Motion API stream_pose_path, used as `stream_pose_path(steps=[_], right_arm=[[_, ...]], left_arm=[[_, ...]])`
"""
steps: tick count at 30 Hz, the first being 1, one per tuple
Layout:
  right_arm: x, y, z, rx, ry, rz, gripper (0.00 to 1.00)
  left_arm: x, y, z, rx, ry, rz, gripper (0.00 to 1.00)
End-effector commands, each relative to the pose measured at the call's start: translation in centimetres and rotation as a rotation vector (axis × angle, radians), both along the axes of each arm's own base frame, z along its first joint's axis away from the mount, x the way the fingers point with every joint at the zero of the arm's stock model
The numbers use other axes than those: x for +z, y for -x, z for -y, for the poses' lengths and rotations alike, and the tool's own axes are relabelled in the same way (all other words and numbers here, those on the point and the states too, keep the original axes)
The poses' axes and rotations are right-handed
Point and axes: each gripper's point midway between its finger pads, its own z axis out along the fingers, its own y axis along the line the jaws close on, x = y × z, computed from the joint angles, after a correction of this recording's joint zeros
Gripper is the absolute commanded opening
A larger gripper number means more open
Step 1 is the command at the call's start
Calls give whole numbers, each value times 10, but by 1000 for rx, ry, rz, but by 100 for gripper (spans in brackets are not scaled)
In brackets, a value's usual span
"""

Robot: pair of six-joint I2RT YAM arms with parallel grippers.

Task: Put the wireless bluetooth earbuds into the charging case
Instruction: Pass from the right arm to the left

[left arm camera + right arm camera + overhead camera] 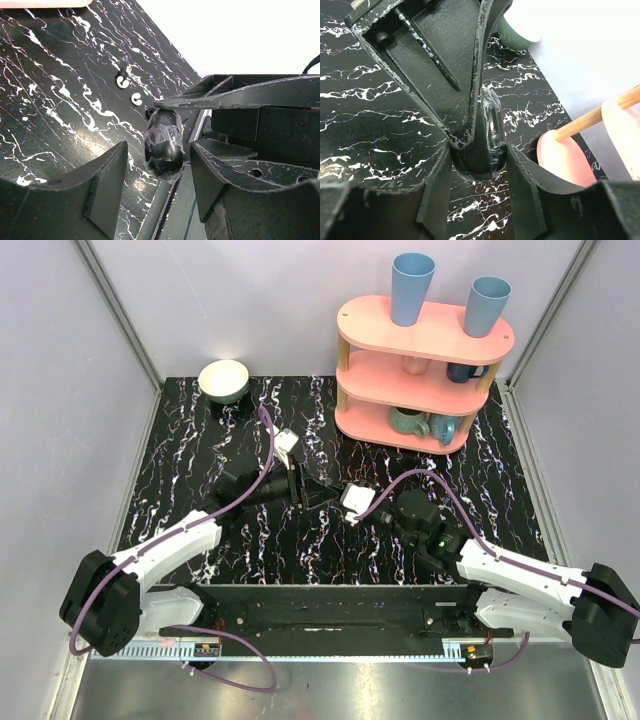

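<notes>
Left wrist view: left gripper [159, 167] part spread, fingers [107, 185] either side of a black tape-wrapped lump [163, 142], a sliver of gap on each flank, not pinching. Right wrist view: right gripper [480, 170] clamped on that same lump, both pads against it. Whether the lump is the charging case, cannot tell. Two small white earbuds [121, 80] lie on the marbled table [60, 100] just beyond the lump, close together, untouched.

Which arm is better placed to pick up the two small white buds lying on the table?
Probably the left. Its wrist view shows what seem to be the two earbuds on the table ahead of the left gripper. The right gripper has none in its view.
</notes>
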Motion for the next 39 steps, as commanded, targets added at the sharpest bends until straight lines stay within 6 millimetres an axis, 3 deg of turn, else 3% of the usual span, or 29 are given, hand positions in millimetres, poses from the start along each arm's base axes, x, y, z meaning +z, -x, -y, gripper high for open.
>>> stream_pose_path(steps=[1, 9, 13, 15, 16, 19, 21, 22, 27, 33, 36, 39], right_arm=[[12, 7, -7, 38, -50, 14, 10], [13, 7, -7, 34, -61, 17, 10], [13, 6, -7, 31, -66, 16, 10], [13, 7, -7, 34, -66, 15, 10], [13, 7, -7, 34, -67, 14, 10], [14, 6, -6, 23, -80, 14, 10], [17, 5, -6, 15, -98, 15, 10], [17, 4, -5, 11, -99, 14, 10], [18, 0, -5, -8, -108, 15, 10], [19, 0, -7, -7, -116, 14, 9], [19, 0, -7, -7, -116, 12, 8], [17, 0, -7, -7, -113, 8, 9]], left_arm=[[26, -9, 6, 13, 63, 68, 57], [22, -6, 11, -13, 61, 59, 45], [22, -4, 12, -15, 62, 58, 46], [22, -5, 11, -6, 61, 62, 39], [21, -5, 11, -6, 60, 62, 31], [21, -4, 11, -8, 59, 65, 24], [22, -3, 11, -12, 59, 69, 25], [22, -3, 11, -14, 59, 70, 31], [21, -1, 11, -19, 55, 74, 42], [20, 0, 10, -18, 53, 76, 47], [19, 0, 9, -14, 51, 75, 45], [20, 0, 10, -15, 54, 80, 32]])
